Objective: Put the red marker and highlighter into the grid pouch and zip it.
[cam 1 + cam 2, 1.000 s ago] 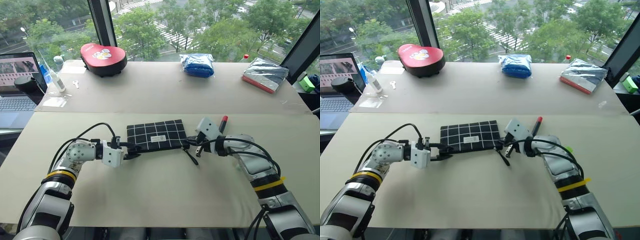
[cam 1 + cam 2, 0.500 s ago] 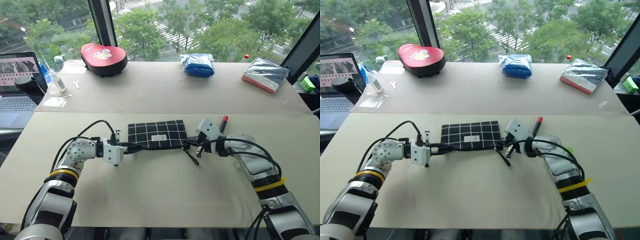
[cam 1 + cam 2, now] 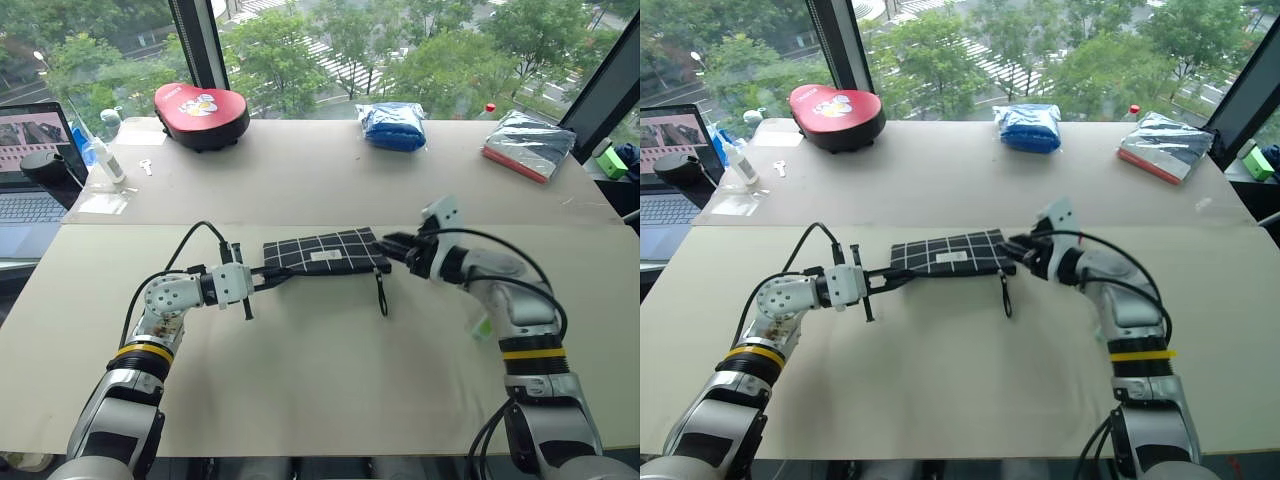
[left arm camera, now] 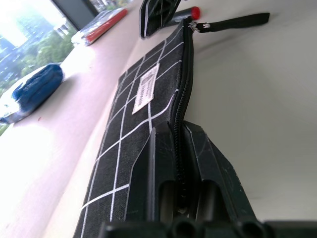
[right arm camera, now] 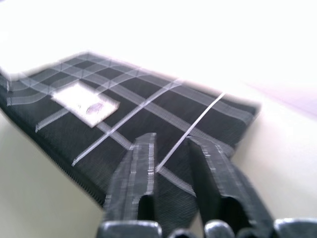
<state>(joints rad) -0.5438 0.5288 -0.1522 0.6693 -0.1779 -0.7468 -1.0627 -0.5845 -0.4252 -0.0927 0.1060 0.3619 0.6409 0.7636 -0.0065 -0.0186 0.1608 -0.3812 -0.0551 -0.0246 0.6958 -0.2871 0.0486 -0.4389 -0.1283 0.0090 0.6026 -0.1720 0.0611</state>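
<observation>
Lifted the grid pouch (image 3: pixel 325 255) off the bench (image 3: pixel 330 380). Pinched its end with left fingers (image 4: pixel 146 183), spread right fingers (image 5: pixel 133 178); needed tight hold for pulling the strap (image 3: pixel 381 295).

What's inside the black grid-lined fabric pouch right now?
Cannot be seen: the black grid-lined fabric pouch has its zipper shut along the visible edge. A red-tipped marker end shows beyond the pouch's far end.
</observation>
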